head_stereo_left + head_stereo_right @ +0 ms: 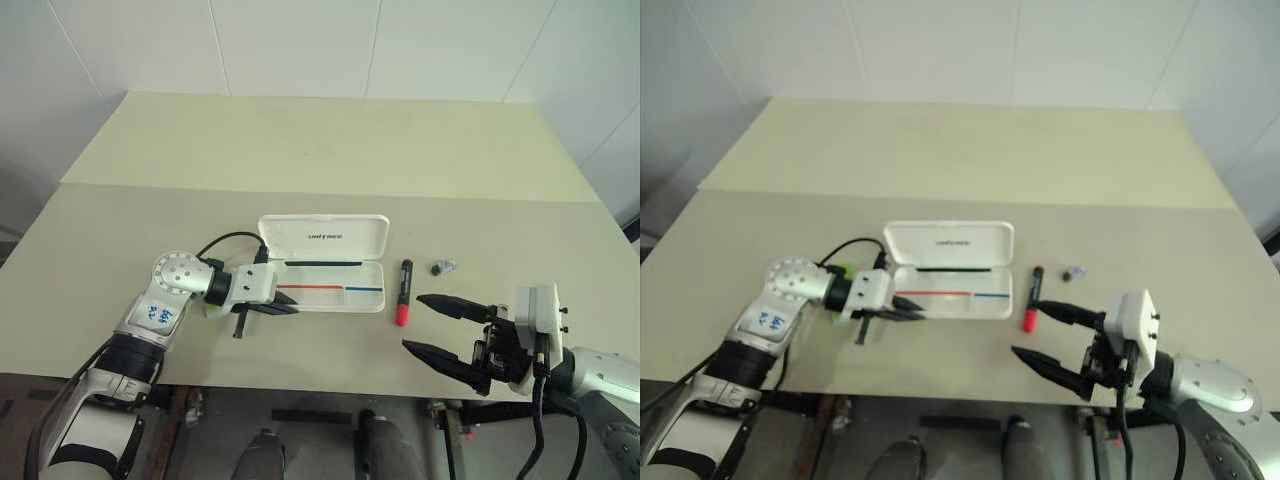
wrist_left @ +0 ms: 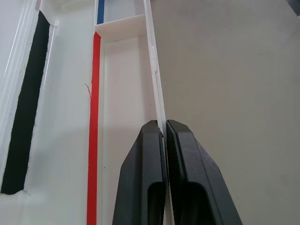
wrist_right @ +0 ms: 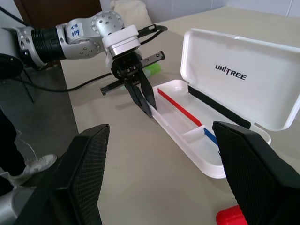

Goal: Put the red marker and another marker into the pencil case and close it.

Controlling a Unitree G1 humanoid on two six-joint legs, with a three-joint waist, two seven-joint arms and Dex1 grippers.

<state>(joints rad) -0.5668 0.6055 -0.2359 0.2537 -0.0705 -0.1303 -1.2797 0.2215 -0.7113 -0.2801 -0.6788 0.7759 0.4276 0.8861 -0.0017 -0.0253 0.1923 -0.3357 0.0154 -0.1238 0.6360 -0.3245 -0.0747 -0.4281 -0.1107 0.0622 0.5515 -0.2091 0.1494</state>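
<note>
The white pencil case (image 1: pixel 300 232) lies open mid-table, lid raised at the back, with red and blue lines in its tray. My left gripper (image 1: pixel 290 308) is shut, its tips at the left end of the tray's front wall (image 2: pixel 154 70); I cannot tell whether they pinch it. The lime-green marker (image 3: pixel 152 70) lies on the table just behind that wrist, left of the case. The red marker (image 1: pixel 403 292) lies right of the case, its red end nearest me. My right gripper (image 1: pixel 413 322) hovers open just in front of the red marker, holding nothing.
A small dark piece (image 1: pixel 442 267) sits on the table right of the red marker. A black cable (image 1: pixel 225 242) loops from the left wrist beside the case. The table's (image 1: pixel 330 140) front edge runs just under the right gripper.
</note>
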